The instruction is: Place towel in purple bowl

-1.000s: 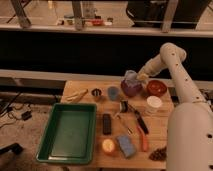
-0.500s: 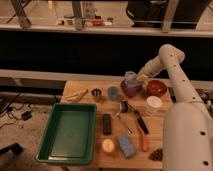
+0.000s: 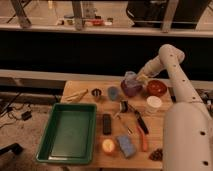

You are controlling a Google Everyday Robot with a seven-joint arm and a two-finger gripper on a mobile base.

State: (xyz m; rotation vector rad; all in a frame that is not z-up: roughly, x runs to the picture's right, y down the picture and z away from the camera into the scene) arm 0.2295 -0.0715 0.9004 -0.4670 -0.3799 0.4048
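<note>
Dark windows stand behind the bench (image 3: 85,87), where the gripper (image 3: 140,78) near the far edge holds the towel (image 3: 130,77) over the bowl (image 3: 131,89), not yet released.

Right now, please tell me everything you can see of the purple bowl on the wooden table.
The purple glossy bowl stands upright at the far edge of the light wooden table, beside a red round bowl. A pale lavender towel rises out of it, bunched. The robot's pincer is just above its rim, at the towel.
</note>
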